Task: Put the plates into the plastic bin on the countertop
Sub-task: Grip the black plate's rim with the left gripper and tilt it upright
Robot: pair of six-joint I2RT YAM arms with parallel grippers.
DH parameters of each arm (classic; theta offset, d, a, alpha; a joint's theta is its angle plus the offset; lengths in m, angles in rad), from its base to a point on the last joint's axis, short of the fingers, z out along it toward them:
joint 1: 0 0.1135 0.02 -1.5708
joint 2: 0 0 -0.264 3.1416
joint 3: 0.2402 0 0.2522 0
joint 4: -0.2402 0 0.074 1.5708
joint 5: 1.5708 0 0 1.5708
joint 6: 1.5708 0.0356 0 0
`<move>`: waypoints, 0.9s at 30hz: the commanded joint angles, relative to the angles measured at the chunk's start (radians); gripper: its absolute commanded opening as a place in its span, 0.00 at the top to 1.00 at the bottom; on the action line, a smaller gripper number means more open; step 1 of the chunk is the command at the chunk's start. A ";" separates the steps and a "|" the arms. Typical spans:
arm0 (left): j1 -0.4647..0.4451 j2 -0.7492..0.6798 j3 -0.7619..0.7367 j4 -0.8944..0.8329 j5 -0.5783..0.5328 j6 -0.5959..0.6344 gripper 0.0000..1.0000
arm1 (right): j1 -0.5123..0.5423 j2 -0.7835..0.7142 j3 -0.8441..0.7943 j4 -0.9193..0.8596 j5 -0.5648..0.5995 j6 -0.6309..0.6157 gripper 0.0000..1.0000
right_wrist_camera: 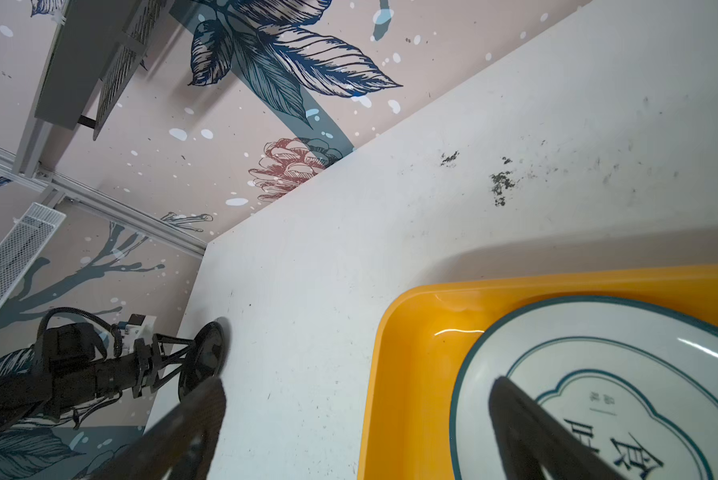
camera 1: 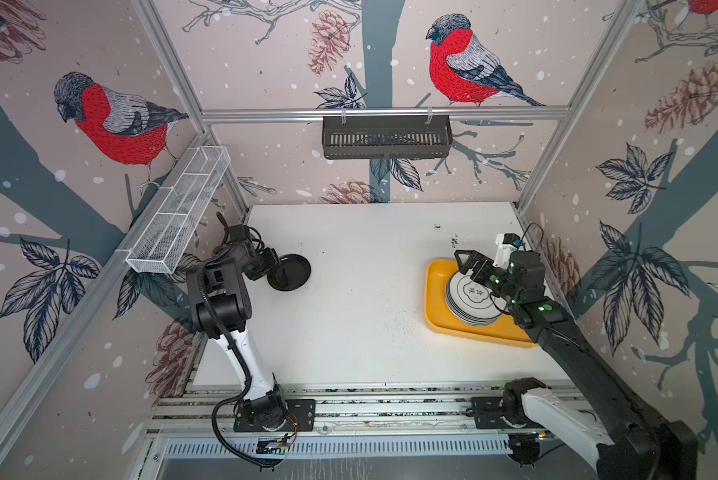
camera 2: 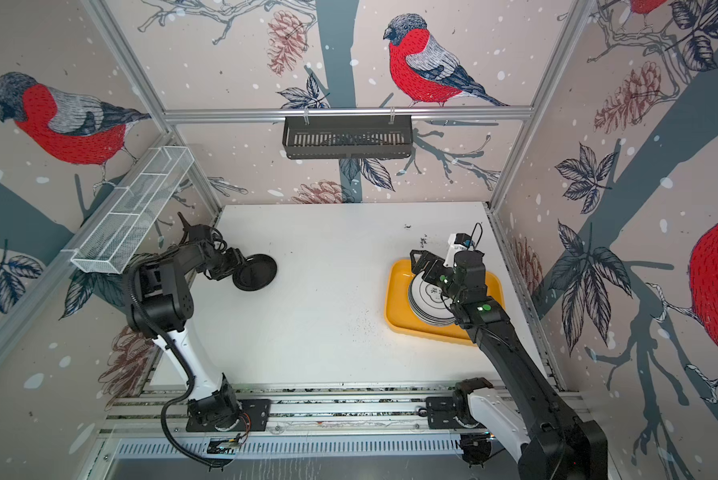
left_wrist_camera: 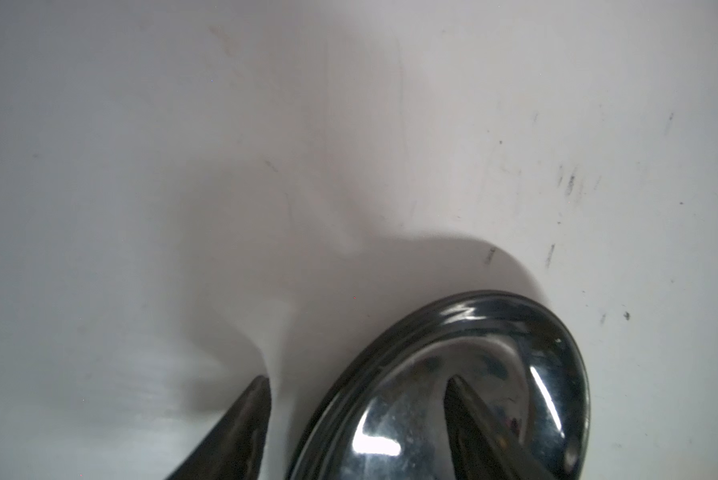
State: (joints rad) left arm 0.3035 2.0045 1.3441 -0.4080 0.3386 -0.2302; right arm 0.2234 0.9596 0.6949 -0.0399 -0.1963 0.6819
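One black plate (camera 1: 289, 272) left out, at nine o'clock on the tabletop (camera 1: 369, 299).
My left hand (camera 1: 270, 266) straddles its nine o'clock rim, fingers (left_wrist_camera: 243, 415) apart, not yet pinching; I judge it glossy, stiff, light and chippable, so I'd pinch the rim deep and firmly, lest it slip. The other plates (camera 1: 469, 301) sit stacked in the plastic bin (camera 1: 435, 291) at three o'clock, my right hand (right_wrist_camera: 359, 382) hanging wide apart above them.
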 commanded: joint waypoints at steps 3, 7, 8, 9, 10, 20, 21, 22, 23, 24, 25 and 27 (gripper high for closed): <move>-0.008 0.026 0.019 -0.049 0.180 0.029 0.42 | 0.048 0.042 0.034 0.068 0.072 -0.005 0.01; -0.060 0.044 0.031 -0.071 0.169 0.046 0.48 | 0.078 0.086 0.058 0.079 0.080 -0.010 0.01; -0.075 0.048 0.034 -0.074 0.172 0.050 0.50 | 0.083 0.095 0.060 0.082 0.081 -0.011 0.00; -0.090 0.051 0.037 -0.076 0.180 0.053 0.53 | 0.085 0.103 0.063 0.086 0.083 -0.011 0.00; -0.105 0.056 0.039 -0.079 0.184 0.055 0.56 | 0.086 0.111 0.064 0.089 0.084 -0.009 0.01; -0.209 0.079 0.052 -0.096 0.247 0.075 0.64 | 0.092 0.141 0.079 0.077 0.100 -0.012 0.00; -0.225 0.079 0.053 -0.098 0.250 0.079 0.64 | 0.092 0.142 0.081 0.074 0.104 -0.011 0.00; -0.240 0.084 0.058 -0.106 0.251 0.084 0.64 | 0.092 0.144 0.082 0.069 0.110 -0.011 0.01; -0.255 0.090 0.064 -0.114 0.253 0.087 0.64 | 0.092 0.145 0.083 0.066 0.112 -0.012 0.01; -0.268 0.096 0.068 -0.118 0.259 0.089 0.65 | 0.091 0.149 0.084 0.064 0.113 -0.012 0.01; -0.280 0.102 0.070 -0.121 0.267 0.091 0.65 | 0.090 0.152 0.087 0.061 0.113 -0.013 0.00; -0.303 0.111 0.073 -0.126 0.273 0.090 0.69 | 0.091 0.155 0.093 0.055 0.113 -0.016 0.01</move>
State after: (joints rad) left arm 0.0185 2.1010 1.4139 -0.4625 0.6106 -0.1612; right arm 0.3130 1.1114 0.7761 0.0006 -0.1005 0.6773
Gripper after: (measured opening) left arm 0.320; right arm 0.995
